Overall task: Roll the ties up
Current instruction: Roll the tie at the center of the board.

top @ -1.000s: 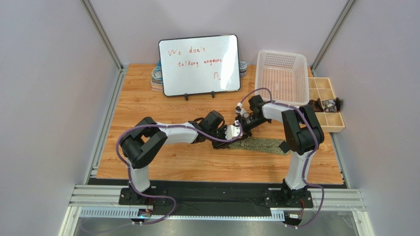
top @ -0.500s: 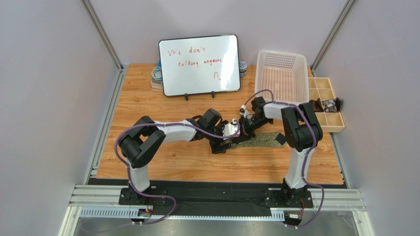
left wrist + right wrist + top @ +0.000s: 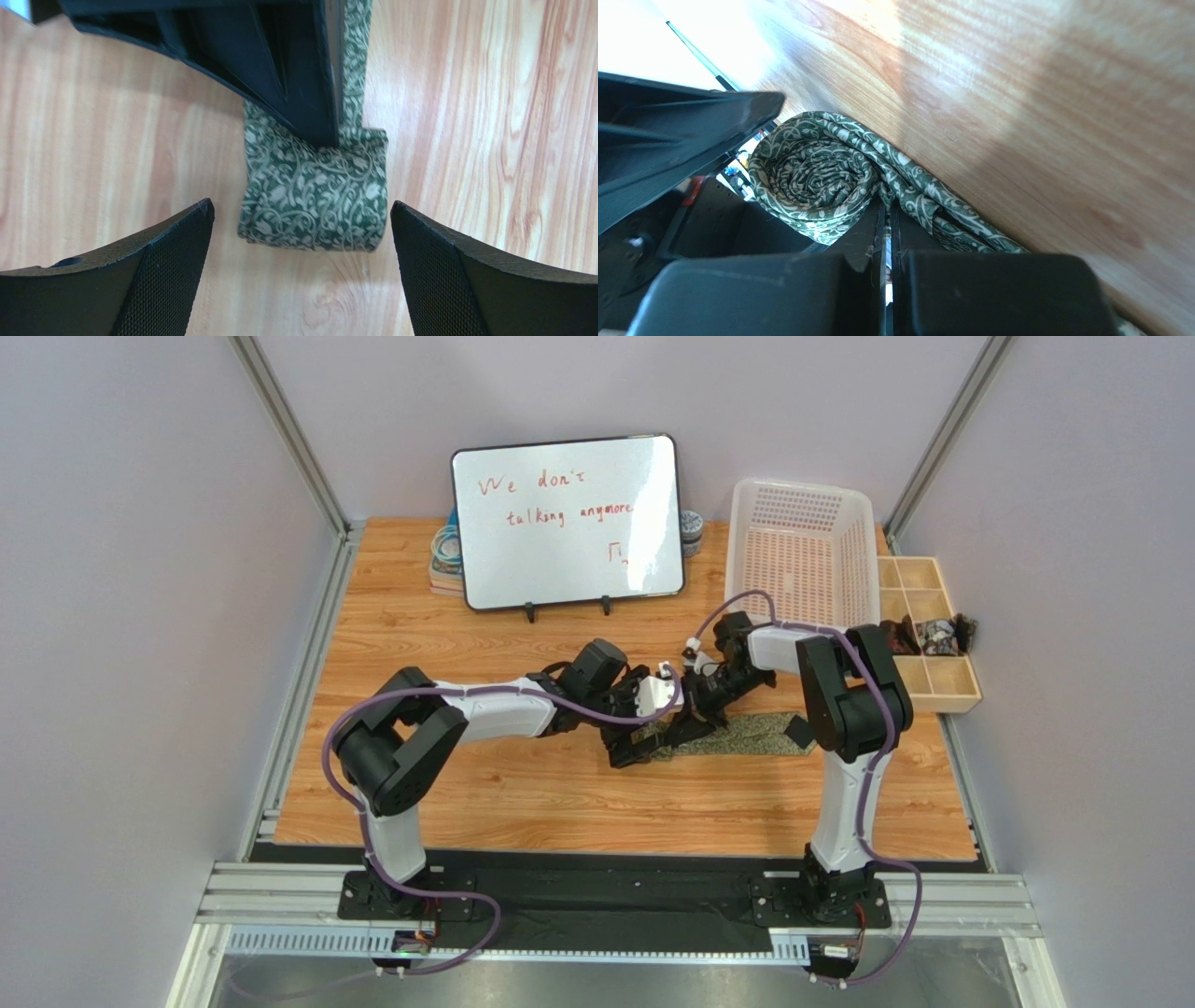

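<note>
Olive-green patterned tie, partly rolled, mid-table between 2 grippers.

From above: tie (image 3: pixel 744 735) on the wooden table (image 3: pixel 463 644), flat remainder running right and ending in a black tip beside the right arm; left gripper (image 3: pixel 643 742) and right gripper (image 3: pixel 697 707) meeting at its rolled end; behind, a whiteboard (image 3: pixel 568 518), a white basket (image 3: pixel 802 553) and, at far right, a compartment tray (image 3: pixel 929 651). From the left wrist: released claw, 2 fingers (image 3: pixel 165 269) spread wide on either side of the roll, clear of the cloth; right gripper's dark tip pressed onto the roll's far edge, unrolled strip leading away beneath it. From the right wrist: clenched claw, fingers closed together, tips against the coiled spiral end of the roll; cannot tell whether any cloth sits between them.
</note>
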Controlling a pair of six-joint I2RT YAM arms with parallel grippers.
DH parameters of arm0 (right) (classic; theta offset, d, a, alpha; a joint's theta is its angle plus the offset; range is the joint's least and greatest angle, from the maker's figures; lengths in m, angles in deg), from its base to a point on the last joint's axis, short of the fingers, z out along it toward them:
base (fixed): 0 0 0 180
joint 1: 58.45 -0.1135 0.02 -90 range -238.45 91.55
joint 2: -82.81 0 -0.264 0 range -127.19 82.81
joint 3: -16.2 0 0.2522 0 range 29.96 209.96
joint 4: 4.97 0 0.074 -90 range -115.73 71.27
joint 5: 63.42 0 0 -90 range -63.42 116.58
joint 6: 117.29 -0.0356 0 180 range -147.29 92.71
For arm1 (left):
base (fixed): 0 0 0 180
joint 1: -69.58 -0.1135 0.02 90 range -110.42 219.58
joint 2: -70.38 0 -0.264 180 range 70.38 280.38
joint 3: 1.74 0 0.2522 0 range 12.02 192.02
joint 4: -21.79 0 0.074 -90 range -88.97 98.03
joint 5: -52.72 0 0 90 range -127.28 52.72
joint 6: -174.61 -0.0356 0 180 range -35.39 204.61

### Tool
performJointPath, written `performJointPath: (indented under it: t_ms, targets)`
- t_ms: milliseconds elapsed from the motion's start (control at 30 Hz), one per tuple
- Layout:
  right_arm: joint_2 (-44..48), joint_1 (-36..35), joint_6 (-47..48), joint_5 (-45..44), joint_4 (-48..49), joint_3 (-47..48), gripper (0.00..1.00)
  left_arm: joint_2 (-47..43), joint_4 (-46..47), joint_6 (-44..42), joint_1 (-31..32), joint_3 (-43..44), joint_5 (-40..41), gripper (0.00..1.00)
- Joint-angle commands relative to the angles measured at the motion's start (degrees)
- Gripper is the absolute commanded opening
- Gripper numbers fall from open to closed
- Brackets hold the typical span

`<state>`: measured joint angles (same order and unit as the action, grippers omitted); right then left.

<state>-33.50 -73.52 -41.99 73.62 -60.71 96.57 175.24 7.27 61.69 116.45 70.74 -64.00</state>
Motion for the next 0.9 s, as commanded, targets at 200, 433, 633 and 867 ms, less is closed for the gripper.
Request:
performJointPath:
  t_ms: [200,433,633,867]
  targets:
    - [-2.61,0.04,2.48,-8.73,2.95,0.28,0.00,5.00,6.75,-1.51,1.29,3.94,1.40,0.92]
    - [2.13,0.22,5.90,-5.57,-3.80,3.26,0.08,5.36,4.27,-1.61,1.29,2.46,3.43,0.41]
    - [6.89,4.43,10.48,-5.73,-11.64,7.48,0.19,4.22,3.92,-1.96,1.29,-0.27,2.46,0.35]
    - [1.01,4.87,9.78,-14.87,-9.88,7.39,0.16,3.60,3.92,-1.17,1.12,-0.45,2.64,0.35]
